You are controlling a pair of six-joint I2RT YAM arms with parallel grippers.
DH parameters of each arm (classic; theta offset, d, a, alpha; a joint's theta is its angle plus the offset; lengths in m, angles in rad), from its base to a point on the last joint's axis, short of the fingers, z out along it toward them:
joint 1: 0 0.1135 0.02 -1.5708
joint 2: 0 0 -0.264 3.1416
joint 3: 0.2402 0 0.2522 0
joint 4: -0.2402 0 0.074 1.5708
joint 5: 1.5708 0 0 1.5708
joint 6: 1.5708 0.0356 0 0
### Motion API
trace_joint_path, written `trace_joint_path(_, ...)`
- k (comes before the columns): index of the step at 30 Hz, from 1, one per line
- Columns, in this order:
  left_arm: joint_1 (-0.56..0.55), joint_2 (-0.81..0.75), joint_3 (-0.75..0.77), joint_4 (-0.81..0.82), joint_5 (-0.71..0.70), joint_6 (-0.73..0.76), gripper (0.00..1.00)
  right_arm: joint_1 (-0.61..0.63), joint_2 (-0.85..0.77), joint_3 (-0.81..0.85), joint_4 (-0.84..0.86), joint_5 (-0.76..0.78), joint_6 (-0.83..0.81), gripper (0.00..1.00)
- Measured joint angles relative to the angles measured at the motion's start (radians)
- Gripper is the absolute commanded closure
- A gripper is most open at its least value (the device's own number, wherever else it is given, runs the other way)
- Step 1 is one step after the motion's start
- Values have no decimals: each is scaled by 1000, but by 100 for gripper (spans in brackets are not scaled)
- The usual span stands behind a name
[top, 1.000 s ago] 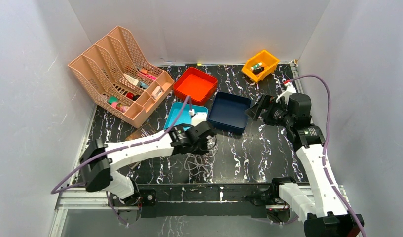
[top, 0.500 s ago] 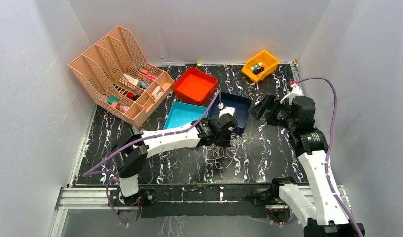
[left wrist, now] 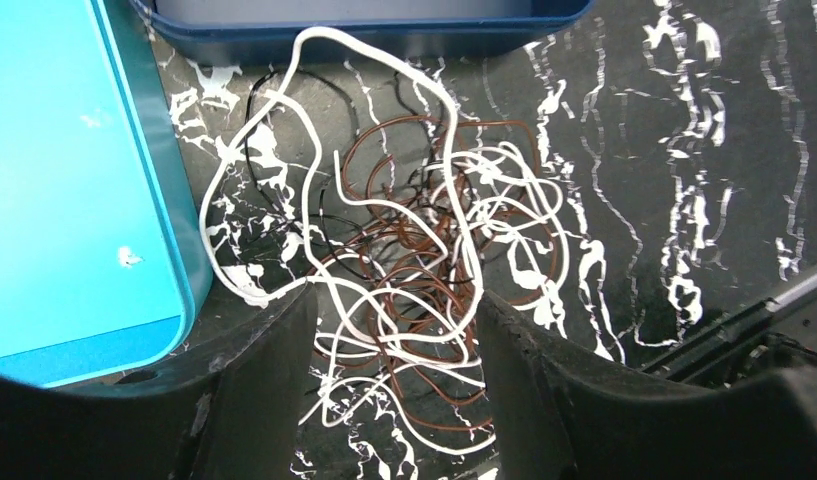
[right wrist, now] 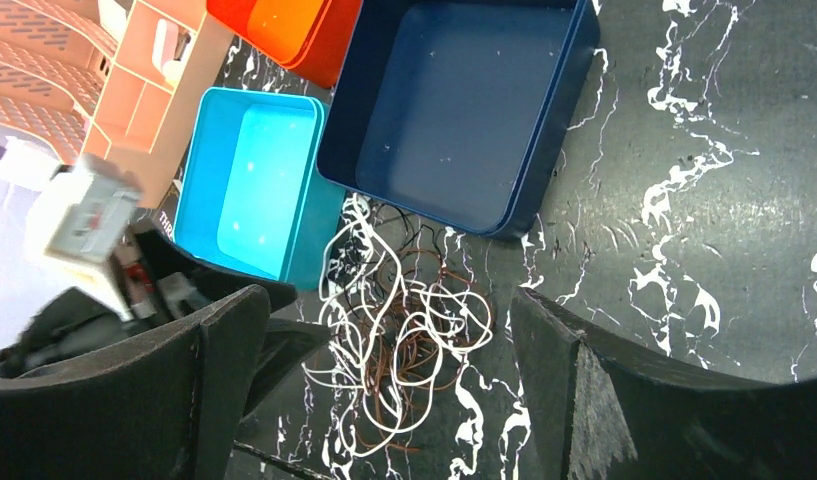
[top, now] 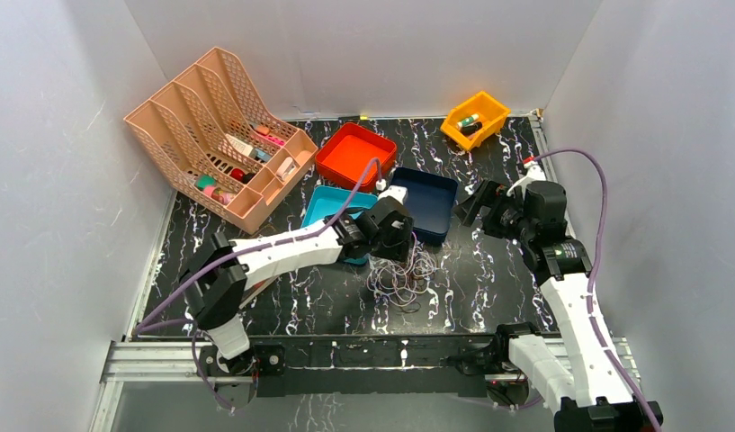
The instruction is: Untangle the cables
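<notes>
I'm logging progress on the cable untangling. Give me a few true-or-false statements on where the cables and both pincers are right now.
1. The cables lie in one mixed heap on the table. True.
2. The heap sits inside a tray. False: it lies on the table, just outside the wall of the dark blue tray.
3. The left pincer is open, with a finger on either side of the heap. True.
4. The right pincer grips a cable. False: it is open, holds nothing and is away from the heap.
</notes>
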Motion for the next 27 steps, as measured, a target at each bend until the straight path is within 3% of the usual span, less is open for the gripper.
trace_joint_path(10,66,-151,-71,41,69,42,42,0,8,-49,-5,37,-7,6)
trace_joint_path(21,138,-221,-138,56,89,70,44,10,50,-100,82,-213,-97,22)
trace_joint_path(27,211,-339,-212,41,56,69,44,146,186,-99,154,-195,-107,23)
